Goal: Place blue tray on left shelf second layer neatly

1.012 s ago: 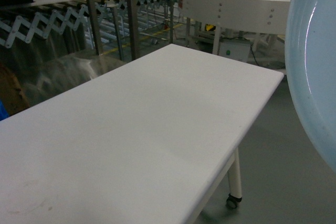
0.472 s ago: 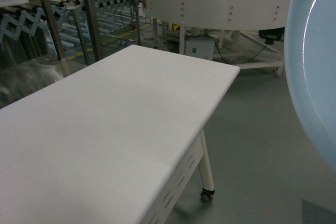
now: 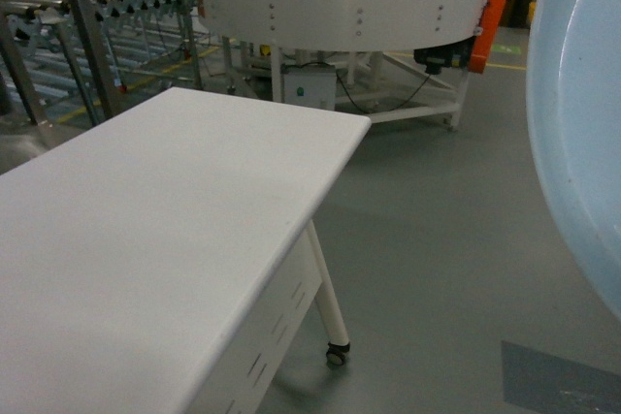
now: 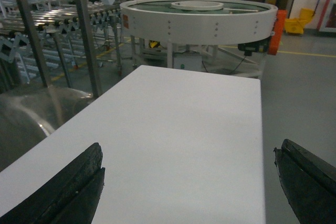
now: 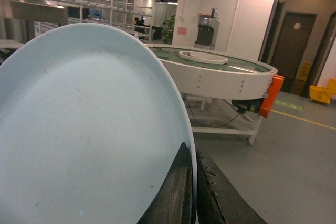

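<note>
The pale blue tray (image 5: 84, 135) fills the left of the right wrist view, held up on edge. My right gripper (image 5: 192, 153) is shut on its rim, one finger on each side. In the head view the blue tray (image 3: 582, 133) covers the right edge, close to the camera. My left gripper (image 4: 189, 153) is open, its two dark fingers wide apart above the white table (image 4: 173, 129), with nothing between them. The left shelf second layer is out of view.
A white table on castors (image 3: 146, 230) takes up the left of the head view. Behind it stands a round white conveyor table (image 3: 340, 2) with an orange part. Steel uprights (image 3: 82, 26) and roller conveyors stand at the far left. Grey floor (image 3: 446, 239) lies to the right.
The head view has swung to the right: the table and the round conveyor have slid left in the picture and more floor shows. The tray stays in the same place in the view.
</note>
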`<state>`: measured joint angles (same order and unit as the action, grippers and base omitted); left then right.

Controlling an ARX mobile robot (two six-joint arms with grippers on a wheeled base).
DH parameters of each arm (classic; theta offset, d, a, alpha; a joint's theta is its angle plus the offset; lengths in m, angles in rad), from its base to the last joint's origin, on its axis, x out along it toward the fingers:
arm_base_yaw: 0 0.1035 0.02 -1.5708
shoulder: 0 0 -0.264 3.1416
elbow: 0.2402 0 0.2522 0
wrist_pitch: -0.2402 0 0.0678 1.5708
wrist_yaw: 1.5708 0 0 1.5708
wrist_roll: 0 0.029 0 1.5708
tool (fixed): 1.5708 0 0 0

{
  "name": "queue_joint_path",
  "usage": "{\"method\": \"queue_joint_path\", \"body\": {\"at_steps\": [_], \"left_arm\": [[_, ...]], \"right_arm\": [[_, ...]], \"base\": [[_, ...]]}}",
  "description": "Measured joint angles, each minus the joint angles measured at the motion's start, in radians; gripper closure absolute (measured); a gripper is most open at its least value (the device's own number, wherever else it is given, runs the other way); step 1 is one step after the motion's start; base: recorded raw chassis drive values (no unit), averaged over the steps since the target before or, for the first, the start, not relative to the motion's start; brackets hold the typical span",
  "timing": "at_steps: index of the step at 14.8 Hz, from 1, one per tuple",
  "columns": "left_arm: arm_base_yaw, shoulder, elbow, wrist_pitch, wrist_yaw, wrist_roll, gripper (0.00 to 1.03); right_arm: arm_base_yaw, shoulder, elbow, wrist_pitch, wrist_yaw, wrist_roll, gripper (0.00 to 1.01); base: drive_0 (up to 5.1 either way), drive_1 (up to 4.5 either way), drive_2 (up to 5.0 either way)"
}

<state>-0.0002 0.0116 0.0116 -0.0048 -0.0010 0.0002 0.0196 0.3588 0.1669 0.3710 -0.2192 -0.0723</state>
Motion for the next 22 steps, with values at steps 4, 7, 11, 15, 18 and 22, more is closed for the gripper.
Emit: {"method": "queue_joint_path", "body": {"at_steps": [4,7,11,15,18,22], "left_arm": [[0.0,0.0,0.0,0.0,0.0,0.0,0.05],[0.0,0.0,0.0,0.0,0.0,0.0,0.05],[0.0,0.0,0.0,0.003,0.0,0.0,0.05],[0.0,0.0,0.0,0.001,0.0,0.0,0.05],[0.0,0.0,0.0,0.0,0.0,0.0,0.05],[0.0,0.0,0.0,0.003,0.001,0.0,0.05]], "right_arm": [[0.0,0.0,0.0,0.0,0.0,0.0,0.99],[0.0,0.0,0.0,0.0,0.0,0.0,0.99],[0.0,-0.001,0.0,0.003,0.0,0.0,0.99],[0.0,-0.001,0.0,-0.001,0.0,0.0,0.99],[0.0,-0.001,0.0,0.002,0.0,0.0,0.99],[0.0,0.0,0.0,0.001,0.0,0.0,0.99]], "base": [[-1.6,-1.58,-1.6],[-1.6,-1.6,-1.6],[-1.5,0.52,-3.6],[-1.6,2.43,-5.7],[-1.7,2.4,-5.7],[-1.6,2.51,-5.6]]}}
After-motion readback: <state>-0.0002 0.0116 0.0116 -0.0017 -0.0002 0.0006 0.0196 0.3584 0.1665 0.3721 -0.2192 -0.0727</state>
